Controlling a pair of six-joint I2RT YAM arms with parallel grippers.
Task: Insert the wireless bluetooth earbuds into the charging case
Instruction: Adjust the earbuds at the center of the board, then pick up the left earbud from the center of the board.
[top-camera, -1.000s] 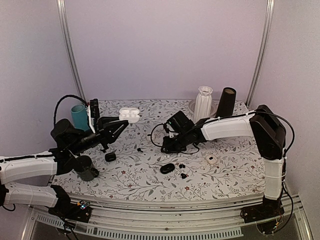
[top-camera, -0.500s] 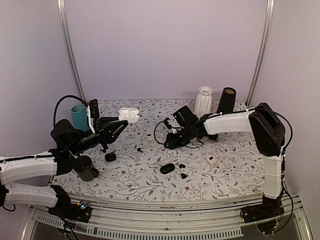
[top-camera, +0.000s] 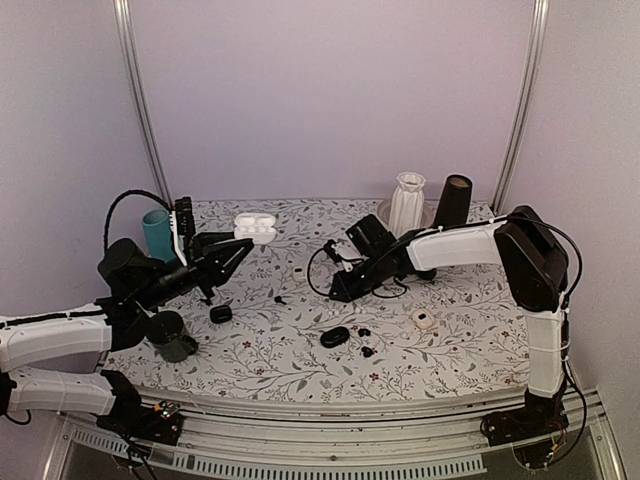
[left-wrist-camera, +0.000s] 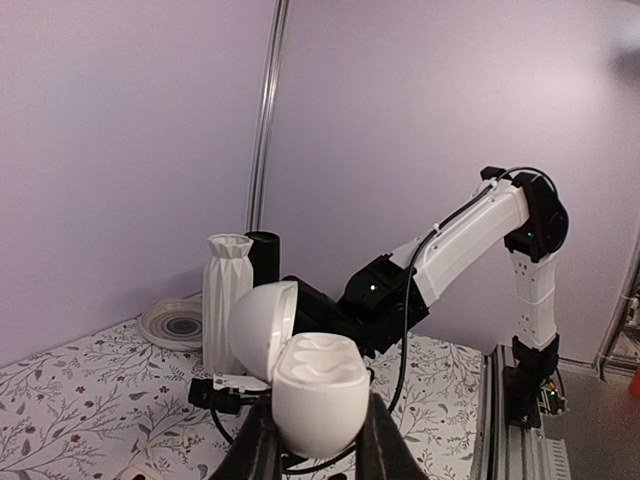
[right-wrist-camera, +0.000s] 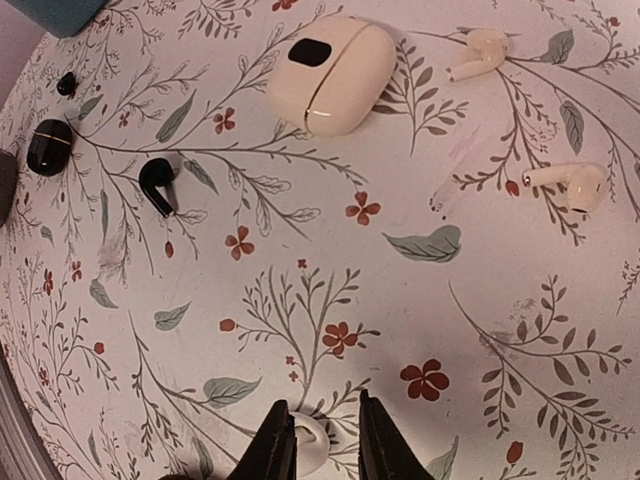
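Earbud (right-wrist-camera: 306, 438) by right hand (right-wrist-camera: 322, 442) shows only in wrist view.

**A robot test cell in a lab**

Two white-and-black robot arms, left (top-camera: 60, 340) and right (top-camera: 460, 250), stand bolted to a metal rail (top-camera: 330, 428) at the edge of a flower-patterned table (top-camera: 455, 360). Bare lilac walls (top-camera: 330, 100) and metal posts (top-camera: 140, 110) enclose it.

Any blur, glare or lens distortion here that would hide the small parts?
Top external: even purplish light, sharp, but the black earbuds are mere specks. Left wrist: the white case in the left end effector is sharp, without glare. Right wrist: wide-angle bending of the table, print sharp; the white earbud by the right end effector sits at the bottom edge.
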